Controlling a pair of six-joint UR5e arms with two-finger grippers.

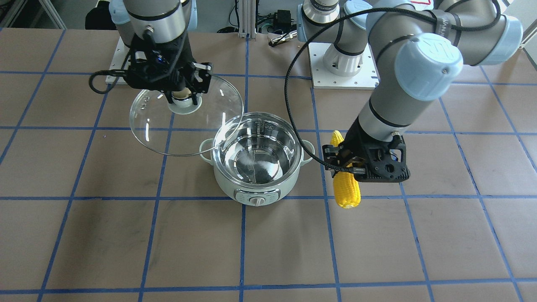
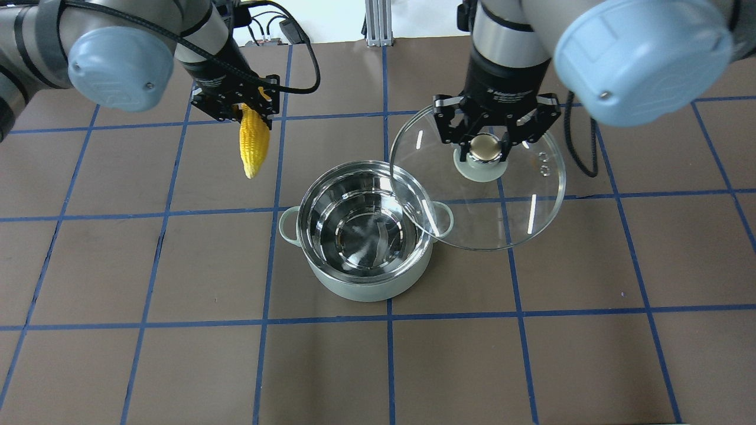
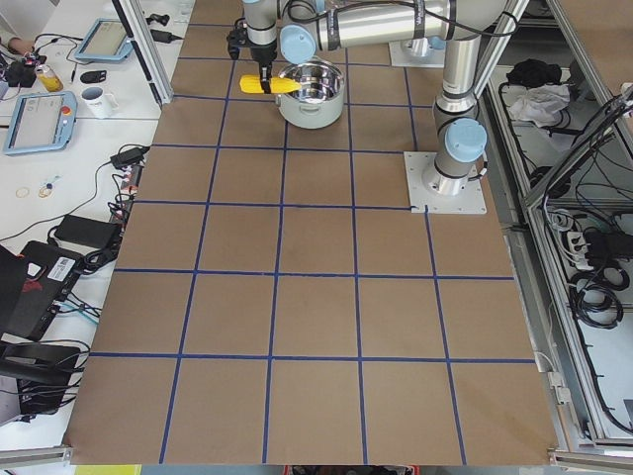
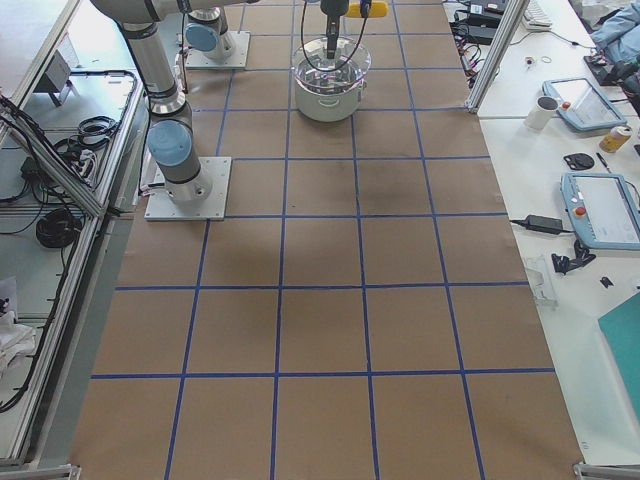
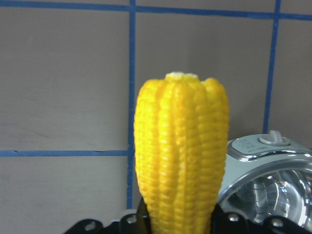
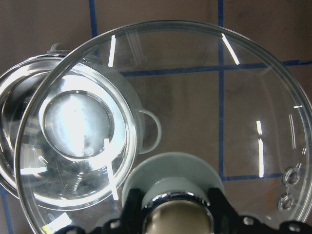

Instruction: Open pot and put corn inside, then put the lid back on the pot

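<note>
The mint-green pot (image 1: 256, 163) (image 2: 362, 233) stands open in the middle of the table, its steel inside empty. My left gripper (image 1: 350, 165) (image 2: 247, 109) is shut on the yellow corn (image 1: 346, 178) (image 2: 253, 141) (image 5: 181, 156) and holds it in the air to the pot's side, apart from it. My right gripper (image 1: 184, 95) (image 2: 485, 141) is shut on the beige knob (image 2: 484, 147) (image 6: 181, 219) of the glass lid (image 1: 184, 126) (image 2: 508, 195) (image 6: 195, 97). The lid hangs above the table beside the pot, its edge overlapping the pot's rim.
Brown table (image 2: 378, 366) with a blue tape grid. The arm bases (image 1: 342, 63) stand on white plates at the robot's side. Cables and a small metal part (image 1: 282, 38) lie at the table's edge behind the pot. Side benches hold tablets and a mug (image 3: 97, 99).
</note>
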